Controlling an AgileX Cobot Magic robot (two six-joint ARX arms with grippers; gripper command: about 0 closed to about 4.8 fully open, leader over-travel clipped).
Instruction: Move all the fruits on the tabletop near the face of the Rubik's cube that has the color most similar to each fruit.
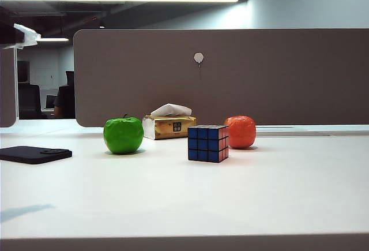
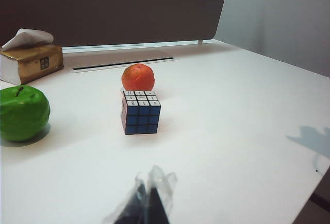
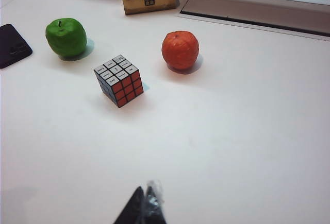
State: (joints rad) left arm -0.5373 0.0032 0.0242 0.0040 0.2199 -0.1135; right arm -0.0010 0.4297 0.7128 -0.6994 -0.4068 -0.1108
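- Cube [image 1: 208,143] sits mid-surface, blue face toward the exterior camera, red-orange face [image 1: 223,142] on its right side in that view; top face is white, seen in both wrist views [image 3: 117,67].
- Orange [image 1: 240,131] is just behind and right of the cube in the exterior view, on the red-orange side, close but with a gap between them in the right wrist view [image 3: 180,50].
- Green apple [image 1: 123,135] stands upright, stem up, left of the cube in the exterior view, well apart from it; no green cube face shows in any view.
- In the left wrist view the apple [image 2: 22,113] is off to one side of the cube [image 2: 141,112], the orange [image 2: 137,77] right behind the cube.
- Left pincer [image 2: 148,203]: only dark tips wrapped in clear film show at the frame edge, tips look pressed together, holding nothing, above bare surface [image 2: 232,147] short of the cube.
- Right pincer [image 3: 146,208]: same picture, wrapped dark tips close together, nothing between them, well back from the cube and fruit.
- Only one pincer's wrapped tip is visible in the exterior view.
- Yellowish tissue box [image 1: 169,126] stands behind, between apple and cube in the exterior view, tissue sticking out the top.
- Flat black pad [image 1: 34,154] lies at the left edge of the surface.
- Grey partition [image 1: 230,72] runs behind it all.
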